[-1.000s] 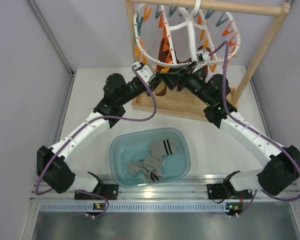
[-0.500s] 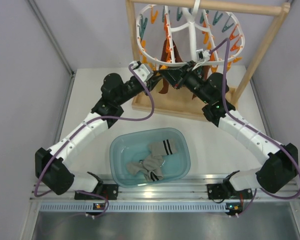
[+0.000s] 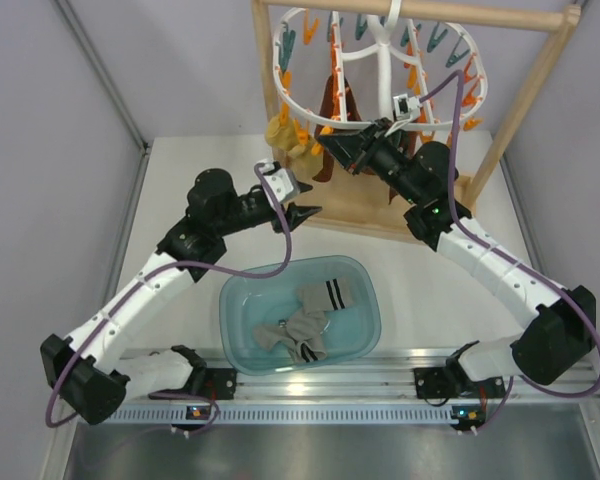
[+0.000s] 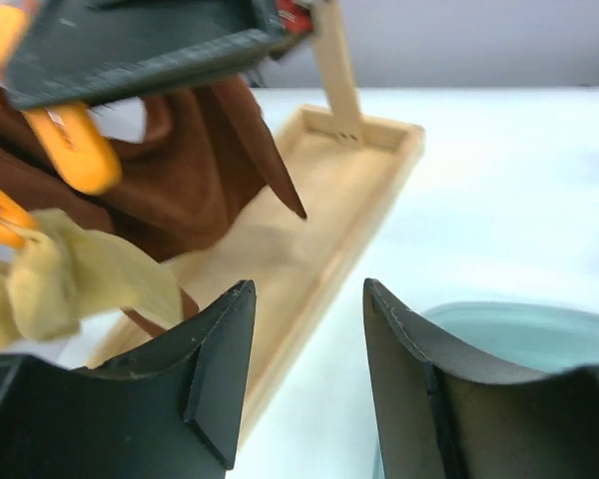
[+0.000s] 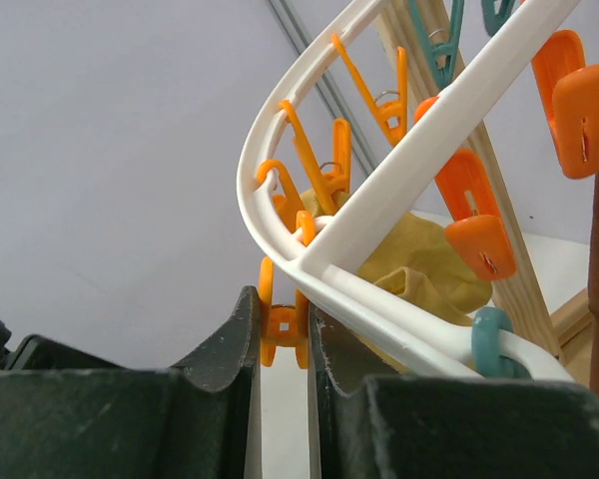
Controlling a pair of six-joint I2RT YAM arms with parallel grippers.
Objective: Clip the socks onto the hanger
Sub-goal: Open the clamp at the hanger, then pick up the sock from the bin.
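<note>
The white hanger hangs from the wooden rack, ringed with orange and teal clips. Two mustard-yellow socks dangle from clips on its left rim; they also show in the left wrist view and the right wrist view. My right gripper is shut on an orange clip under the hanger's rim. Below the hanger and above the basin's far edge, my left gripper is open with nothing in it. Two grey socks with striped cuffs lie in the basin.
A pale blue basin sits at the table's near middle. Dark brown socks hang inside the hanger. The wooden rack has a tray-like base, a top bar and a slanted right post.
My left arm has pulled back from the hanger toward the basin and its jaws have opened. The yellow socks now hang free at the left rim. The right gripper closed on a clip.
</note>
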